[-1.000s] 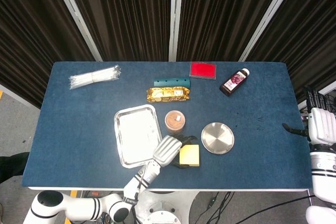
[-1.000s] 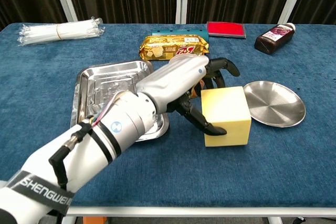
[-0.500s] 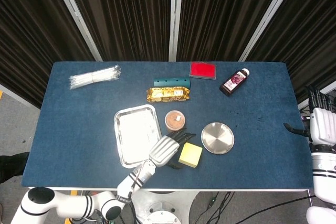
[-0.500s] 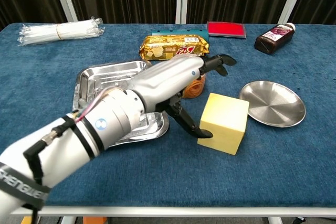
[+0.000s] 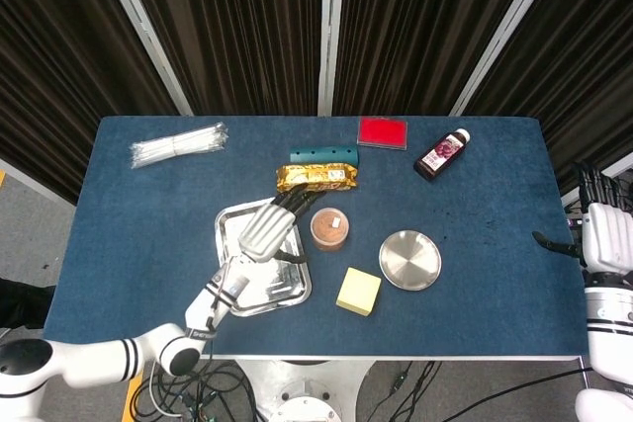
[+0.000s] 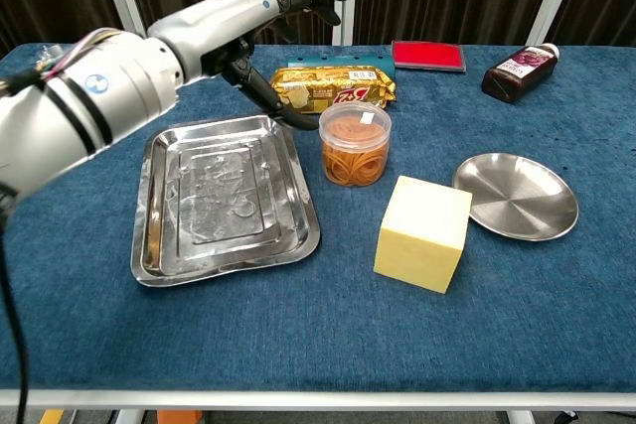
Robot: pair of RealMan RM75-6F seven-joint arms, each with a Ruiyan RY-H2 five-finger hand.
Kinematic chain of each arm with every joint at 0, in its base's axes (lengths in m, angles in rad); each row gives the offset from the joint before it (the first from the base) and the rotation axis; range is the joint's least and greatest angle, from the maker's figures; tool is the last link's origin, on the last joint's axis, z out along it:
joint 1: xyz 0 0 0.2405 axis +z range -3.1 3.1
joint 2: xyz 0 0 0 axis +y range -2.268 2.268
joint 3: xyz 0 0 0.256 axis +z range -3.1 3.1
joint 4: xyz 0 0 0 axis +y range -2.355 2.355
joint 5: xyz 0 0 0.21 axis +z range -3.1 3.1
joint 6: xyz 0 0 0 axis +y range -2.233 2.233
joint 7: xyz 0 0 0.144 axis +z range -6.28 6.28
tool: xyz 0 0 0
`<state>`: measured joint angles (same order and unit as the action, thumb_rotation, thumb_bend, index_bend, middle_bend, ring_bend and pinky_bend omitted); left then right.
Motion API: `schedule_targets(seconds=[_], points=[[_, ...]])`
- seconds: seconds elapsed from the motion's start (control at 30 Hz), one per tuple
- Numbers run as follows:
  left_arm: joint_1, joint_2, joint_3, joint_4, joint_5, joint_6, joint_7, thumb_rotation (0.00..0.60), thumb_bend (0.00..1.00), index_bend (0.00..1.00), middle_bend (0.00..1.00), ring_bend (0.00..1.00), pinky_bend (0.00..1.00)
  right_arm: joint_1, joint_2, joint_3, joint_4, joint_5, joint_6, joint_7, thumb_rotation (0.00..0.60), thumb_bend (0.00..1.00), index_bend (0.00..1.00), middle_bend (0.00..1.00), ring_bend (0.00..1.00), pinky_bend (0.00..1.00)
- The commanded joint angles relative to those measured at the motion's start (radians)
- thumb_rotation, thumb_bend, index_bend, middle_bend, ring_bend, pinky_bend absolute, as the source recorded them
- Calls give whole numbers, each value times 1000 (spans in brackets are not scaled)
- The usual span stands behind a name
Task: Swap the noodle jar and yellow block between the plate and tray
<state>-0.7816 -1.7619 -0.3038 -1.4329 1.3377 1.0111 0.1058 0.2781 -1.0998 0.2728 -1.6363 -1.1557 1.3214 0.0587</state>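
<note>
The yellow block [image 5: 358, 291] [image 6: 423, 232] lies on the blue table, slightly turned, between the steel tray [image 5: 235, 261] [image 6: 169, 200] and the round plate [image 5: 410, 260] [image 6: 515, 195]. Behind the block stands the noodle jar [image 5: 329, 228] [image 6: 356, 143], clear with a white lid label, also on the cloth. Both tray and plate hold nothing. My left hand [image 5: 266, 224] [image 6: 270, 26] hovers open above the tray's far side, fingers spread, holding nothing. At the table's right edge, off the cloth, my right hand [image 5: 604, 232] stays open.
A gold snack pack [image 5: 316, 177] [image 6: 328, 86] and a teal box [image 5: 323, 153] lie behind the jar. Further back sit a red card [image 5: 382, 131] [image 6: 429, 55] and a dark bottle [image 5: 441, 154] [image 6: 517, 72]. A bundle of white straws [image 5: 178, 145] [image 6: 111, 58] lies far left.
My left hand has let go of the yellow block and risen back-left over the tray. The block sits slightly rotated on the table. The right hand has not moved.
</note>
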Motion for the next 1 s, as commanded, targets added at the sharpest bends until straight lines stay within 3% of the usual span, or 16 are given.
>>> schedule_targets(seconds=[0.03,0.23,0.63,1.0], points=[[-85,-51,-25,159,-20,-104,-114,600,0,71,121,34,175,0,2,2,-2,3,-1,-6,600,0,0,0,0,0],[-153,-112,-2,306,8,-170,-205,600,0,71,122,34,163,-2,6,6,-3,15,-7,-9,600,0,0,0,0,0],[-237,-173,33,454,42,-230,-273,600,2,123,158,48,200,-8,1,6,14,23,-18,3,600,0,0,0,0,0],[-264,-221,45,563,49,-212,-304,600,148,333,359,316,465,-15,-2,8,32,26,-22,21,600,0,0,0,0,0]])
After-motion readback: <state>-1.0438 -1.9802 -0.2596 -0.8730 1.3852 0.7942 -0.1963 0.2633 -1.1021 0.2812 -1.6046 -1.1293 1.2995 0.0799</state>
